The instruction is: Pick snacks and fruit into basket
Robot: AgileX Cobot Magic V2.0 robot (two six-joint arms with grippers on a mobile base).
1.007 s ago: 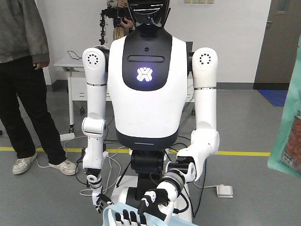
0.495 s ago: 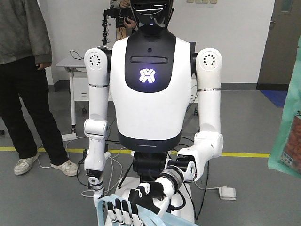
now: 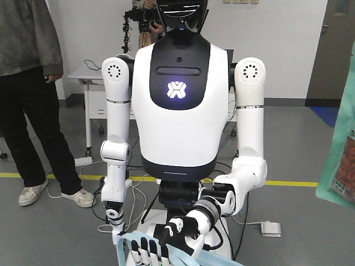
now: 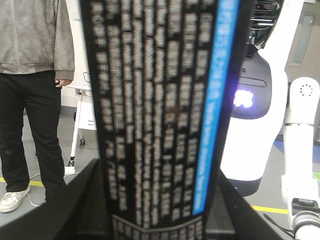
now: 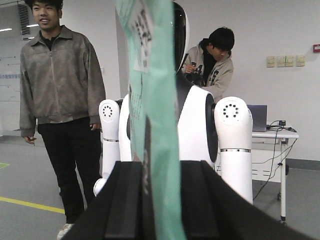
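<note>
- The teal pouch [image 5: 159, 100] stands edge-on in your right claw [image 5: 162, 165], whose jaws are closed tight on its lower part. In the front view it shows at the far right edge, up in the air and well apart from the basket.
- The black pouch [image 4: 155, 100], the one with the blue stripe, stands upright in your left claw [image 4: 157, 170]. The jaws press against both its sides, so it looks clamped too.
- Expect both pouches to be light, thin film, slick and crinkly. They will likely flop or swing if you move fast.
- The teal pouch already leans above the jaws. A low, flat hold like yours should do, and squeezing harder may crush what is inside.
- The basket [image 3: 125, 239] sits low at the bottom middle of the front view. Only its pale blue top and loop handles are in frame.
- The humanoid [image 3: 177, 111] holds the basket up, with its fingers [image 3: 147, 249] wrapped over the handles.
- Those loops and fingers are what stands in your way, so you would do best to drop each pouch through open space beside them.
- No fruit shows in any view.
- Farther out, a man [image 3: 28, 83] stands at the left and a table [image 3: 83, 73] is behind him. Cables [image 3: 138, 197] trail on the floor. None of these lies between you and the basket.
</note>
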